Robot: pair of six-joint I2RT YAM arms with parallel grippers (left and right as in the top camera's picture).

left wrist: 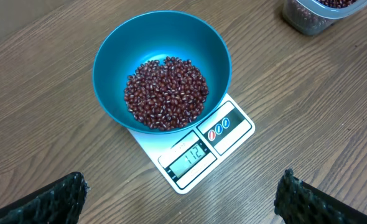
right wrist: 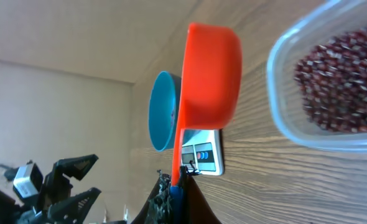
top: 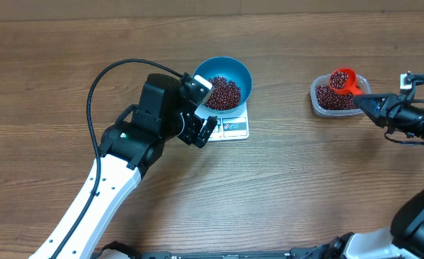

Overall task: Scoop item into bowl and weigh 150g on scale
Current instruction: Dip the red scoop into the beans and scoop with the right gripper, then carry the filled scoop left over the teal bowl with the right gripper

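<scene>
The smooth, round blue bowl (left wrist: pixel 115 56) sits on the flat white scale (left wrist: pixel 244 129) on the wood-grain table (top: pixel 284 187), with a loose heap of small, glossy dark red beans (left wrist: pixel 166 93) in its bottom. The left gripper (left wrist: pixel 180 200) hangs just beside the scale, spread wide with nothing in it. Well off to the side, the right gripper (top: pixel 364 102) is clamped tight on the handle of an orange plastic scoop (top: pixel 343 79), which carries some beans over the edge of a clear rounded tub (top: pixel 313 93) holding more.
</scene>
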